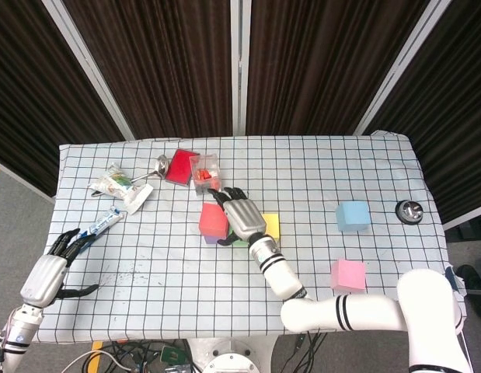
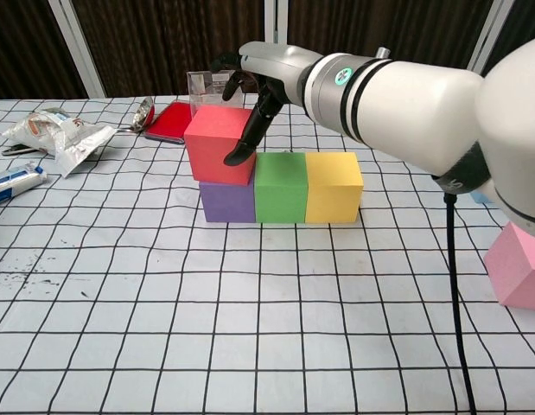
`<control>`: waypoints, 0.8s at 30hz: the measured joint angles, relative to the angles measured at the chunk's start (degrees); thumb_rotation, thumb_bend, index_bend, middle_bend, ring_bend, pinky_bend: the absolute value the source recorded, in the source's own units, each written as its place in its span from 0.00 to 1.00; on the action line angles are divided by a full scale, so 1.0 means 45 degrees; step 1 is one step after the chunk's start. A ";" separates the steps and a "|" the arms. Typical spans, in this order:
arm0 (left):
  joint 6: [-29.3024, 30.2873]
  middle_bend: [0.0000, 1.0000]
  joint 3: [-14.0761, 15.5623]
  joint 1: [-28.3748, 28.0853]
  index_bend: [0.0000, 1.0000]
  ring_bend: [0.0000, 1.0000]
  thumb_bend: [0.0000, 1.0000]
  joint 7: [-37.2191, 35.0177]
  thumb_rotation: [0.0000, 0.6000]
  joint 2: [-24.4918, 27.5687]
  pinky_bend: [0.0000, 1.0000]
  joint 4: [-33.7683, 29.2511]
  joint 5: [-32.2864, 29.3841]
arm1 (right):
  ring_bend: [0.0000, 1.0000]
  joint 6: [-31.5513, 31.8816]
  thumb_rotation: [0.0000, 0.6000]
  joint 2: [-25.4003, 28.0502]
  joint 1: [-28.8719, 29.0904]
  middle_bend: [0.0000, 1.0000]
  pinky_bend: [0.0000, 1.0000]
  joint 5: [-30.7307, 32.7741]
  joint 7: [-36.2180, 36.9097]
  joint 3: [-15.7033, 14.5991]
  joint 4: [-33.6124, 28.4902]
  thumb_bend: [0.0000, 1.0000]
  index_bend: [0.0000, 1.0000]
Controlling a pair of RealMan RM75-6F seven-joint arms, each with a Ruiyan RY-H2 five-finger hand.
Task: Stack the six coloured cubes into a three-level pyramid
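A red cube [image 1: 212,219] [image 2: 219,144] sits on a purple cube [image 2: 226,201] at the left end of a row with a green cube [image 2: 281,188] and a yellow cube [image 1: 270,225] [image 2: 333,186]. My right hand [image 1: 242,214] [image 2: 260,73] hovers over the red and green cubes with fingers spread. Its thumb tip touches the red cube's right front edge, and the fingers reach behind its top. A blue cube [image 1: 353,215] and a pink cube [image 1: 348,274] [image 2: 518,264] lie apart on the right. My left hand [image 1: 46,276] hangs empty, fingers apart, off the table's front left corner.
At the back left lie crumpled packets [image 1: 120,185], a toothpaste tube [image 1: 100,223], a spoon [image 1: 158,165], a red flat box [image 1: 182,165] and a clear container [image 1: 205,172] just behind the red cube. A small black round object [image 1: 409,210] sits near the right edge.
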 measured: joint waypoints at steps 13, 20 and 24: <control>0.0021 0.18 -0.0152 0.0187 0.11 0.01 0.00 -0.0583 1.00 0.0104 0.06 0.0192 -0.0036 | 0.00 0.0185 1.00 -0.0787 0.0133 0.29 0.00 0.0530 -0.0440 0.0315 0.0707 0.10 0.00; 0.0089 0.18 -0.0189 0.0255 0.12 0.01 0.00 -0.0788 1.00 0.0202 0.06 0.0242 0.0084 | 0.00 0.0386 1.00 -0.0939 0.0056 0.37 0.00 0.0169 -0.0433 0.0464 0.0860 0.14 0.00; 0.0124 0.18 -0.0220 0.0274 0.12 0.01 0.00 -0.0799 1.00 0.0224 0.06 0.0184 0.0148 | 0.00 0.0442 1.00 -0.0872 -0.0055 0.38 0.00 -0.0037 -0.0344 0.0571 0.0736 0.15 0.00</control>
